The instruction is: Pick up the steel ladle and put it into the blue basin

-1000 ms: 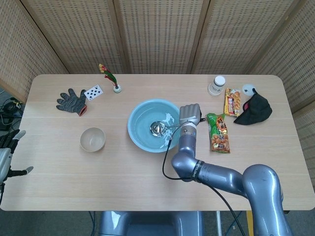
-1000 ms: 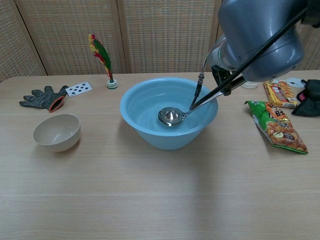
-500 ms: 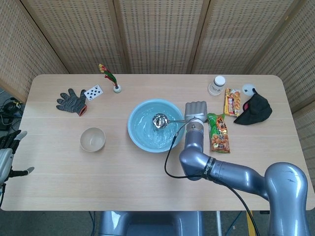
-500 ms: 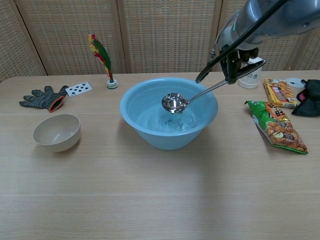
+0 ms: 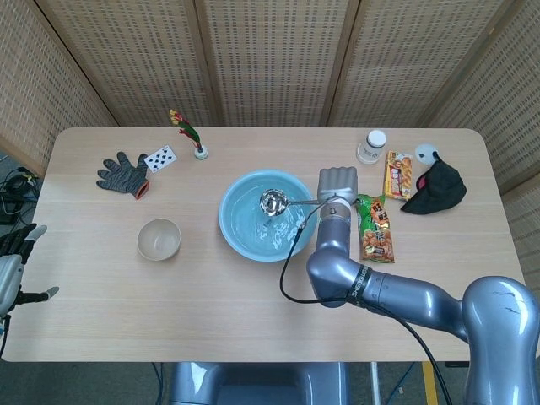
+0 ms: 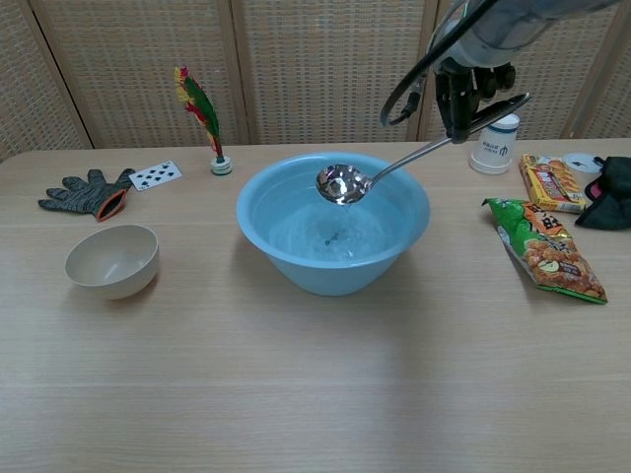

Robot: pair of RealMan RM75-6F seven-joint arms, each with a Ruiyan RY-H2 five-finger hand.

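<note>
The steel ladle (image 6: 341, 184) hangs tilted over the blue basin (image 6: 296, 266), its cup just above the rim and its handle running up to the right. My right hand (image 6: 473, 89) grips the handle's end, above and right of the basin. From the head view, the ladle's cup (image 5: 272, 202) shows over the basin (image 5: 228, 224), with the right hand (image 5: 337, 184) at the basin's right edge. Water ripples inside the basin. My left hand (image 5: 13, 261) is off the table's left edge, fingers spread and holding nothing.
A beige bowl (image 5: 159, 239) stands left of the basin. A grey glove (image 5: 122, 175), a playing card (image 5: 160, 158) and a feather shuttlecock (image 5: 187, 132) lie at the back left. Right of the basin are a green snack bag (image 5: 372, 228), an orange packet (image 5: 398, 175), a white jar (image 5: 370, 146) and a black cloth (image 5: 434, 187).
The right hand has risen with the ladle. The cup has come up from the basin's bottom to just above the rim. The left hand has stayed put.
</note>
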